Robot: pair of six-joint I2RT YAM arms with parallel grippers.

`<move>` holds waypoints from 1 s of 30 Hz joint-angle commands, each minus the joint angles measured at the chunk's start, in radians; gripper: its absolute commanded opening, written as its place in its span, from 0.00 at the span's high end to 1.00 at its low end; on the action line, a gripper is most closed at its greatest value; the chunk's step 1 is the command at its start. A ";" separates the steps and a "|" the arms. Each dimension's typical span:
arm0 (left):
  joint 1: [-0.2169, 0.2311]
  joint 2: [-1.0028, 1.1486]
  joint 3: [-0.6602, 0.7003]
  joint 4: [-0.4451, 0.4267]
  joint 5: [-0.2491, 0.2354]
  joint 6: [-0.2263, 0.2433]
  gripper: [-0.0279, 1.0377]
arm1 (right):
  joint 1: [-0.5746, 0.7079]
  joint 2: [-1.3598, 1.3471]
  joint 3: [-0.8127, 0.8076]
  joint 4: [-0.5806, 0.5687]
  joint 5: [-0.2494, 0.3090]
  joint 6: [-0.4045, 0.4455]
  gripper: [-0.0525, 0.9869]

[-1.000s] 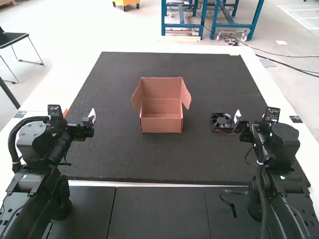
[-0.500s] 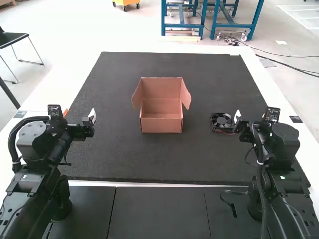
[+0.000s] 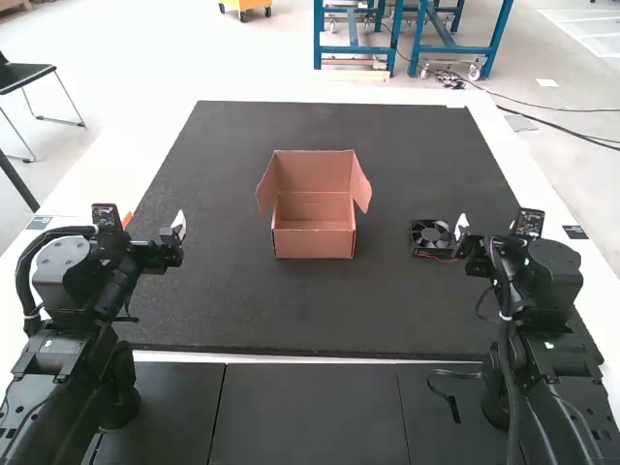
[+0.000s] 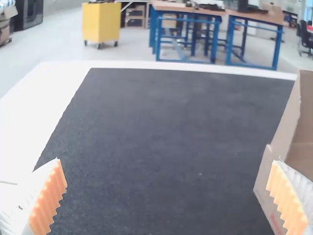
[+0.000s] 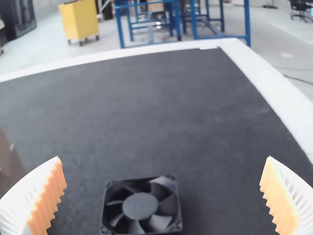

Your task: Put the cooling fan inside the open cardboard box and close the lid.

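An open brown cardboard box [image 3: 313, 208] stands in the middle of the black mat [image 3: 320, 136], its flaps up. A small black cooling fan [image 3: 432, 235] lies flat on the mat to the box's right. My right gripper [image 3: 463, 235] sits just right of the fan, open and empty; the right wrist view has the fan [image 5: 141, 206] between its wide-spread orange pads [image 5: 46, 201]. My left gripper [image 3: 178, 235] hangs open at the mat's left edge, well left of the box; its wrist view catches a box flap [image 4: 289, 142].
White table surface [image 3: 87, 184] borders the mat on all sides. The mat around the box is bare. Both arm bases stand at the near edge.
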 commanded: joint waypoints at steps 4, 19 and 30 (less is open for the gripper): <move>-0.009 -0.002 -0.007 0.017 0.009 -0.022 0.07 | 0.008 -0.008 -0.005 0.008 0.014 0.016 0.08; -0.015 0.071 0.065 0.172 -0.013 -0.045 0.12 | -0.006 0.024 0.045 0.217 0.011 0.069 0.08; 0.004 0.646 0.486 0.096 0.007 -0.054 0.09 | -0.009 0.577 0.421 0.180 0.046 0.170 0.08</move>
